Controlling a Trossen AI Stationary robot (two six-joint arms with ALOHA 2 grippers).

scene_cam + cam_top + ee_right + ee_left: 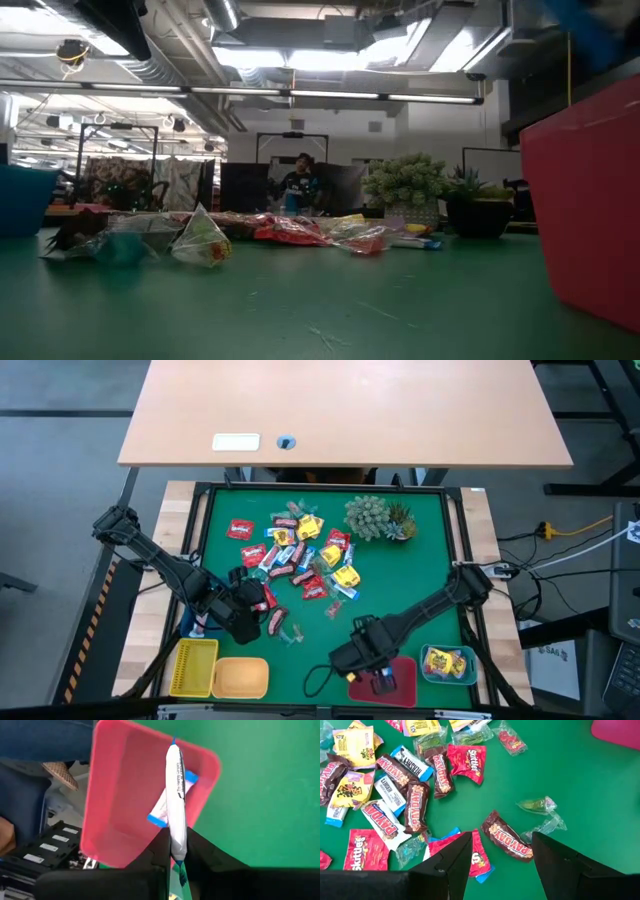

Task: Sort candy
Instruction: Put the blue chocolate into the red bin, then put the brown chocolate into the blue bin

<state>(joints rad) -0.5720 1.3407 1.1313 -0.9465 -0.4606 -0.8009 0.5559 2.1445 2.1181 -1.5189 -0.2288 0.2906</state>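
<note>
My right gripper (176, 851) is pinching a blue-and-white candy bar (176, 795) between its two fingers, holding it over the red tray (125, 805), where another blue-and-white piece is lying. That tray is sitting at about 5 o'clock on the green mat (420, 570). My left gripper (502, 857) is hanging with its fingers half open and holding nothing, just above a brown bar (507, 837). The candy pile (300, 555) is lying near the mat's middle, with the spiky plant (378, 517) at 1 o'clock.
</note>
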